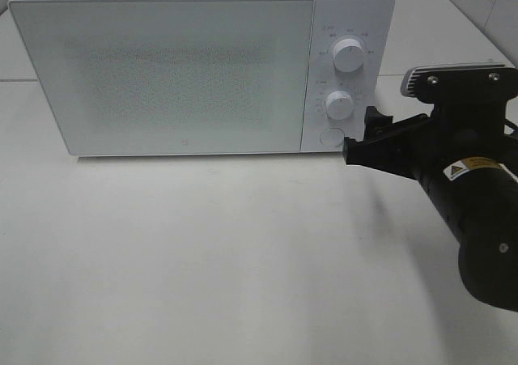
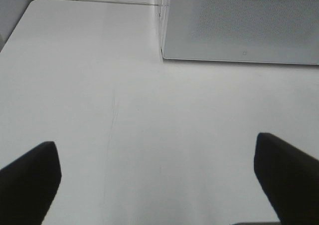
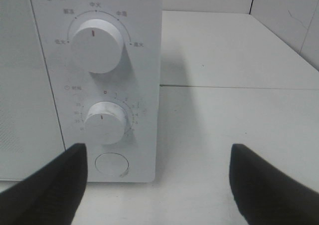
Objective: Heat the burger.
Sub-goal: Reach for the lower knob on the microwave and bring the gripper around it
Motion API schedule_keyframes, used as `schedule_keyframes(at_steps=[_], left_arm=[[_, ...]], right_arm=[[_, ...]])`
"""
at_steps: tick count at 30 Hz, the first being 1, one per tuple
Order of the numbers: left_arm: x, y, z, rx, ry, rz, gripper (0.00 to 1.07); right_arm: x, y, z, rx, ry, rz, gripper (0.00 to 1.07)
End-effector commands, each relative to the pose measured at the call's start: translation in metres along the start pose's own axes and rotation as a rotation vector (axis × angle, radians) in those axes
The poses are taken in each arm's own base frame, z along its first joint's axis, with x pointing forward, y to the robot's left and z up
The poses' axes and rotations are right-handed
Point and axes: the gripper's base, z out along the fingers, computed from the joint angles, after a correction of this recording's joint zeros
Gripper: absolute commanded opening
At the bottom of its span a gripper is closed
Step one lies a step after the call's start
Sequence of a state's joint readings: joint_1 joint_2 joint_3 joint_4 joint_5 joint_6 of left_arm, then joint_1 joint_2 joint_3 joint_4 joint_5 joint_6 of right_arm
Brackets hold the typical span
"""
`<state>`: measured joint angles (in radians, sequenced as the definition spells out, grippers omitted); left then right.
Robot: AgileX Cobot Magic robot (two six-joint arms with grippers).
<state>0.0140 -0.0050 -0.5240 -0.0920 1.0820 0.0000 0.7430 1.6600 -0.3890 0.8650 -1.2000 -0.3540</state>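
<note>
The burger is out of view in every frame. A white microwave [image 1: 186, 74] stands at the back of the table with its frosted door shut. My right gripper [image 1: 366, 137] hovers open just to the right of the control panel, level with the round button [image 1: 329, 136]. In the right wrist view the right gripper [image 3: 158, 155] has its fingers spread wide below the lower knob [image 3: 105, 121], with nothing between them. My left gripper [image 2: 155, 145] stands open over bare table, well back from the microwave's [image 2: 239, 25] front left corner. It holds nothing.
The control panel carries an upper knob [image 1: 349, 55], a lower knob [image 1: 339, 104] and the round button. White tabletop [image 1: 202, 260] stretches in front of the microwave. A wall edge rises at the far right behind the table [image 3: 284, 20].
</note>
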Motion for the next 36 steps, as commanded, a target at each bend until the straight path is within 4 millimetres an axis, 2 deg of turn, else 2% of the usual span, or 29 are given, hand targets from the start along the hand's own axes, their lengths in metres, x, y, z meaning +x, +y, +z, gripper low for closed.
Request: schedule_keyframes(at_steps=[1, 9, 21, 36], left_arm=[[0.001, 0.0, -0.002, 0.003, -0.03, -0.008, 1.0], [0.001, 0.0, -0.002, 0.003, -0.03, -0.008, 1.0], [0.001, 0.0, -0.002, 0.003, -0.03, -0.008, 1.0], [0.001, 0.0, -0.002, 0.003, -0.03, -0.008, 1.0]], right_arm=[[-0.003, 0.007, 0.002, -0.006, -0.023, -0.009, 0.76], [0.001, 0.025, 0.018, -0.008, -0.029, -0.018, 0.76], [0.011, 0.042, 0.039, 0.002, -0.023, -0.027, 0.76], [0.016, 0.047, 0.079, 0.039, -0.019, 0.012, 0.76]])
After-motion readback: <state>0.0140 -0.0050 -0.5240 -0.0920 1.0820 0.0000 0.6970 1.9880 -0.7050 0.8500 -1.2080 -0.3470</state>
